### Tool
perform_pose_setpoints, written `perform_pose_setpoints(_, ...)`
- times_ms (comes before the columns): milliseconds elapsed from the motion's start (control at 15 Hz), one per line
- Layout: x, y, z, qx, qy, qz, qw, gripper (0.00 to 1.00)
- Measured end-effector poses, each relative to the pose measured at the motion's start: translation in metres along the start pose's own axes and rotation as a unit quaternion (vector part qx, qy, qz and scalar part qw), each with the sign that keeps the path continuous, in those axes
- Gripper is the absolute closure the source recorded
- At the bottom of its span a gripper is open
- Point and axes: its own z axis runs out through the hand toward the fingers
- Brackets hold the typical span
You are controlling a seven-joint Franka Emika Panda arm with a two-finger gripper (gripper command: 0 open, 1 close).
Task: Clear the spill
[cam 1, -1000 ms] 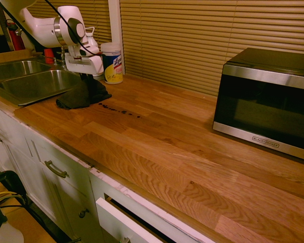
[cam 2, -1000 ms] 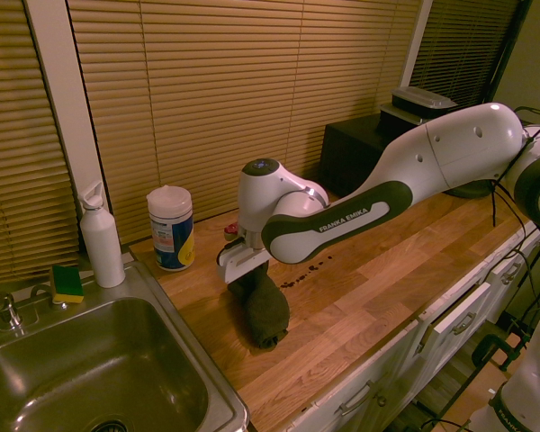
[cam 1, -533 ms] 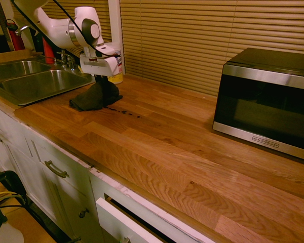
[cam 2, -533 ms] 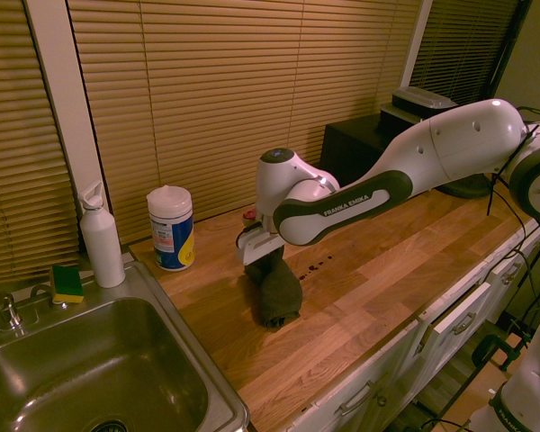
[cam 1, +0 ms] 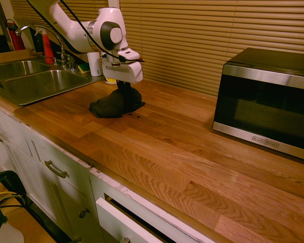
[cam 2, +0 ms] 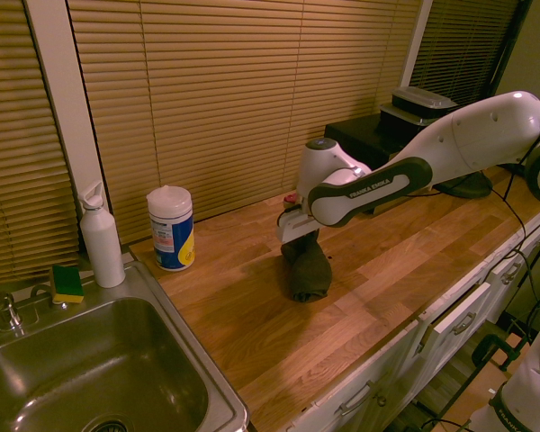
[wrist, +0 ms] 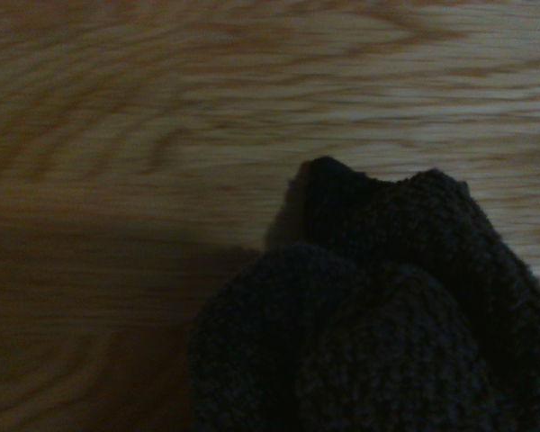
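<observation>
My gripper is shut on the top of a dark grey-black cloth, which bunches down onto the wooden counter. The cloth lies over the line where the spill runs. Only a few dark specks of the spill show just past the cloth's edge on the microwave side. From the other side, the gripper stands upright over the cloth. The wrist view shows the knitted cloth close up on bare wood.
A steel sink is set in the counter's left end. By it stand a wipes canister, a white bottle and a sponge. A black microwave stands on the right. The blinds run along the back.
The gripper has dragged the cloth along the counter away from the sink, over the trail of specks. Most of the trail is now under the cloth.
</observation>
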Motion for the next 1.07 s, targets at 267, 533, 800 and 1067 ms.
perform_pose_setpoints(267, 0.057, 0.055, 0.008, -0.002, 0.0, 0.032, 0.999, 1.0)
perform_pose_setpoints(533, 0.098, 0.096, 0.013, -0.002, -0.002, 0.056, 0.998, 1.0)
perform_pose_setpoints(800, 0.122, 0.121, 0.016, 0.005, -0.01, 0.07, 0.997, 1.0)
perform_pose_setpoints(1067, 0.098, 0.097, 0.015, 0.011, -0.012, 0.043, 0.999, 1.0)
